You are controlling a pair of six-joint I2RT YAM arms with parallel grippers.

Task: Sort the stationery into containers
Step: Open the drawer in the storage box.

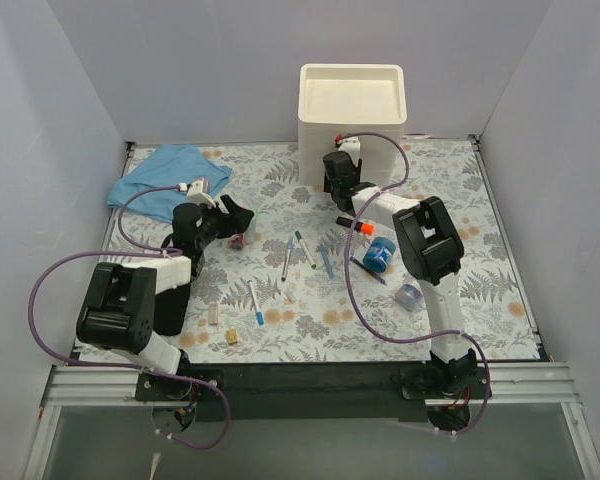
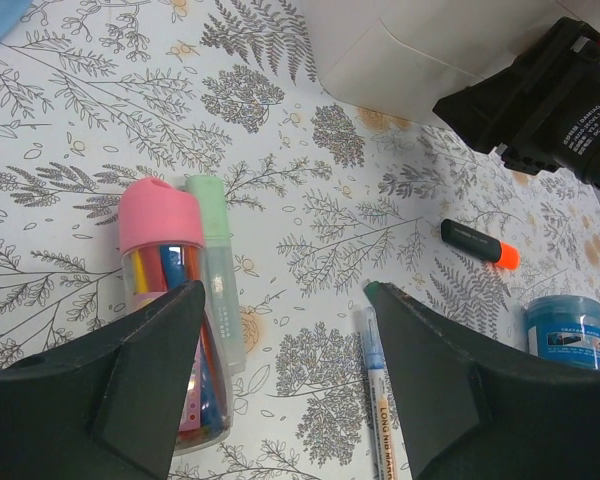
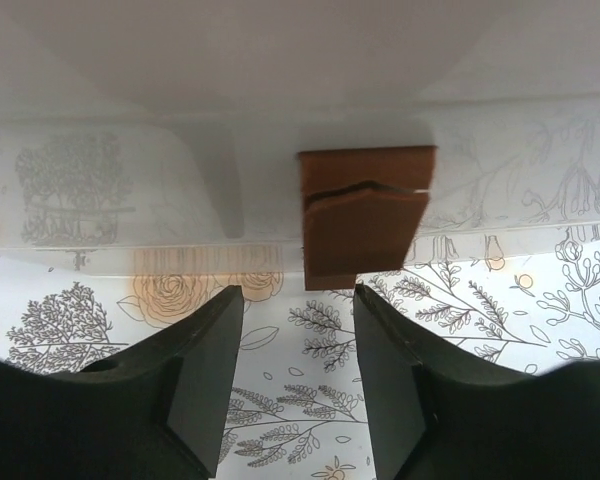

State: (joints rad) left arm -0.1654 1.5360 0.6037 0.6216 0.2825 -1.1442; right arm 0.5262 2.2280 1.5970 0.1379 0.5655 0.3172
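The cream-white drawer unit (image 1: 352,110) stands at the back. My right gripper (image 1: 336,162) is open at its front; in the right wrist view its jaws (image 3: 297,295) stand just short of a reddish-brown handle (image 3: 365,215), not touching it. My left gripper (image 1: 242,218) is open and empty above the mat (image 2: 285,292), with the pink tube (image 2: 158,215) under its left finger and a white pen (image 2: 378,375) by its right finger. A green-capped clear case lies against the tube. The black marker with orange cap (image 1: 352,224), blue jar, clear-blue box (image 1: 409,297) and tan blocks (image 1: 213,316) lie on the mat.
A light-blue cloth (image 1: 165,178) lies at the back left. More pens (image 1: 305,248) are scattered mid-mat, and one lies nearer the front (image 1: 255,302). White walls close in the floral mat on three sides. The right arm (image 2: 550,100) shows in the left wrist view.
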